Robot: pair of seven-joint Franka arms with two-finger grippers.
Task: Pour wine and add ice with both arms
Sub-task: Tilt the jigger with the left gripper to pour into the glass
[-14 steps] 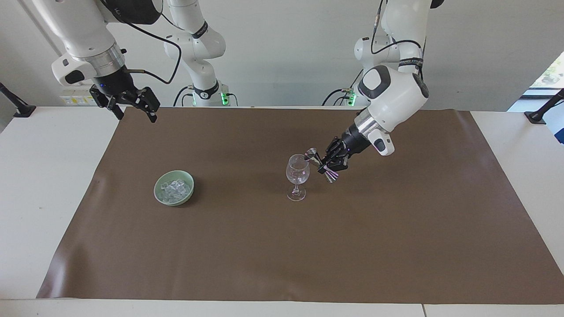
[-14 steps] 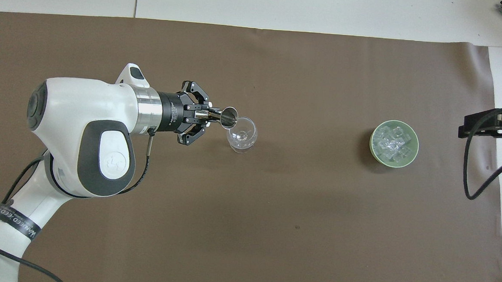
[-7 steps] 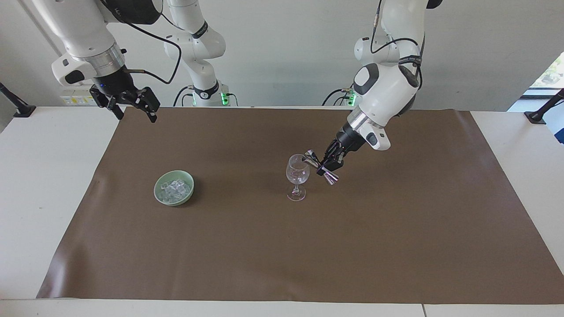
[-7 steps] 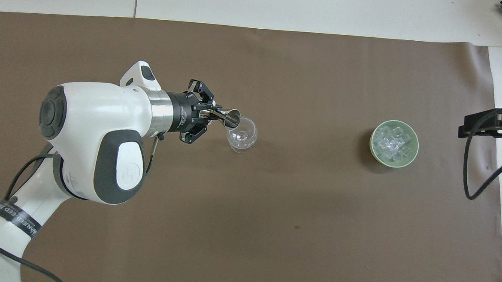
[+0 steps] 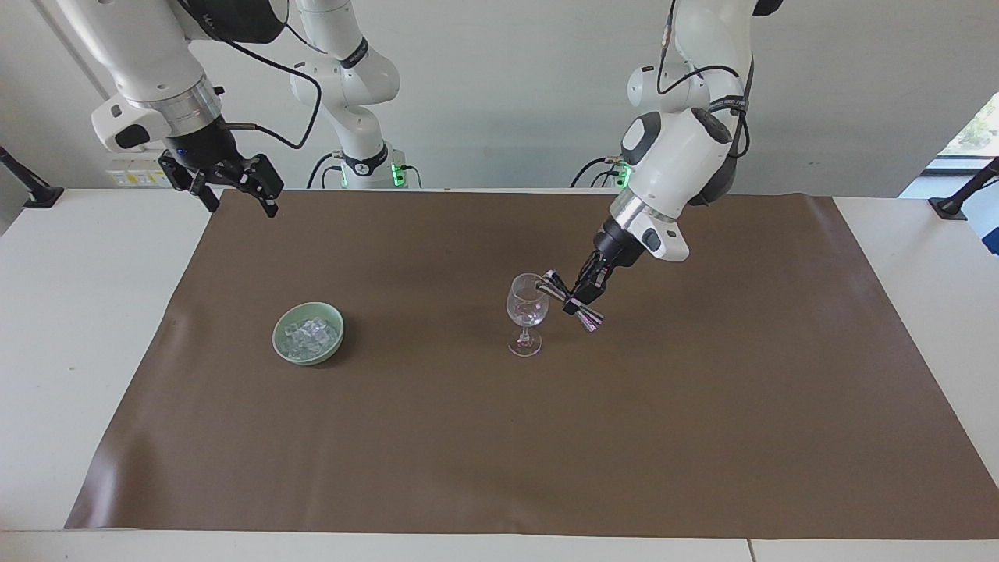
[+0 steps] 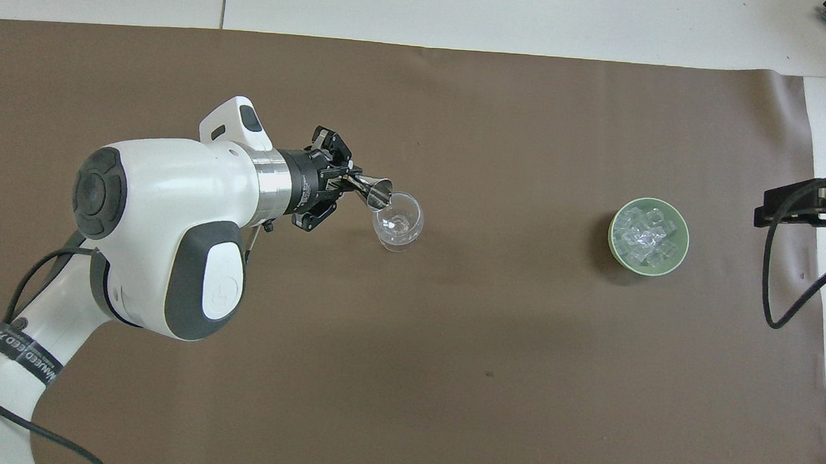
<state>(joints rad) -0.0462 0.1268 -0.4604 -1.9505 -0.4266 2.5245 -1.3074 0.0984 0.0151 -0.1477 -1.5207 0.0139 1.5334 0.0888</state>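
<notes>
2 arms, left gripper [image 5: 579, 299] tilting jigger [image 5: 570, 301] over wine glass [image 5: 527, 310], right gripper [image 5: 234, 187] raised

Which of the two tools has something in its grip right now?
The left tool: it is shut on the metal jigger, tilted over the wine glass. The right tool waits open and empty, raised over the mat's corner.

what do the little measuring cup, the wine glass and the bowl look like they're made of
Measuring cup, held in the left gripper: looks like polished metal, silvery with bright glints. Wine glass: clear glass or clear plastic; the mat shows through it. Bowl: pale green, smooth and opaque, probably glazed ceramic, possibly plastic.
</notes>
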